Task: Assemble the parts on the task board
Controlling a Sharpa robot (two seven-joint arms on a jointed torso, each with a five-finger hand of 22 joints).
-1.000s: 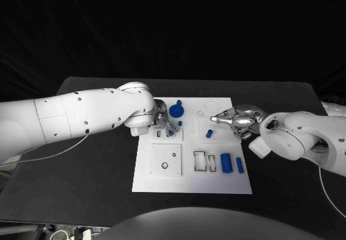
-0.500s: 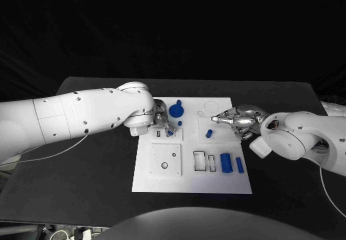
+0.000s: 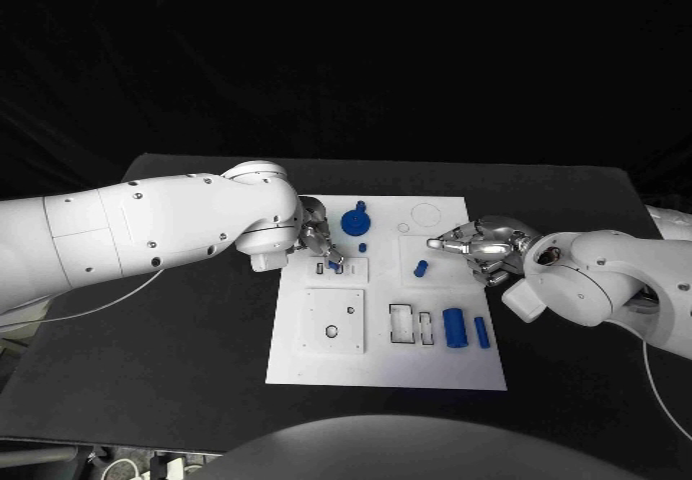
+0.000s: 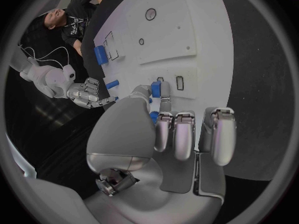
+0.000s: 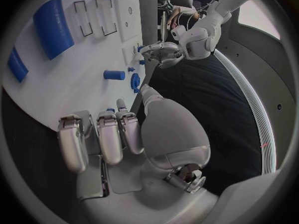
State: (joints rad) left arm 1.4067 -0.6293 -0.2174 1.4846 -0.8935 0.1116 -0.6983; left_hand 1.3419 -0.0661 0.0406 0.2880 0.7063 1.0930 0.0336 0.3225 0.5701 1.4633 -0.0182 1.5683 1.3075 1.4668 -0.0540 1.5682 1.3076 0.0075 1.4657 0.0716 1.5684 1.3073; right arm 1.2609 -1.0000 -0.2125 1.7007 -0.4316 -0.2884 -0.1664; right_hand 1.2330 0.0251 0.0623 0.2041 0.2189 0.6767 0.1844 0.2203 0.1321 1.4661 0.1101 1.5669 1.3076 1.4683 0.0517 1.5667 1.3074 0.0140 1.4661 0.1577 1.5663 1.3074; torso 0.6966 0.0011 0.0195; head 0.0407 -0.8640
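Note:
The white task board [image 3: 433, 370] lies mid-table. My left hand [image 3: 320, 243] hovers over the board's back left part and pinches a small blue peg [image 4: 156, 89] between thumb and finger, just above two small slots [image 4: 180, 82]. My right hand [image 3: 477, 244] hangs over the board's right edge with its fingers nearly closed, holding nothing. A short blue cylinder [image 3: 420, 267] lies near its fingertips. A round blue knob [image 3: 353, 218] and a tiny blue piece [image 3: 362, 246] sit beside the left hand. A thick blue cylinder [image 3: 454, 327] and a slim blue bar [image 3: 479, 331] lie at the front right.
A square inset plate with a hole [image 3: 333, 320] takes up the board's front left. Two rectangular slots [image 3: 411, 324] lie beside the thick cylinder, and a ring outline [image 3: 423, 213] marks the back. Black table [image 3: 173, 340] surrounds the board.
My right hand has drawn slightly back toward the board's right edge. The left hand keeps hold of the peg and has shifted a little to the left.

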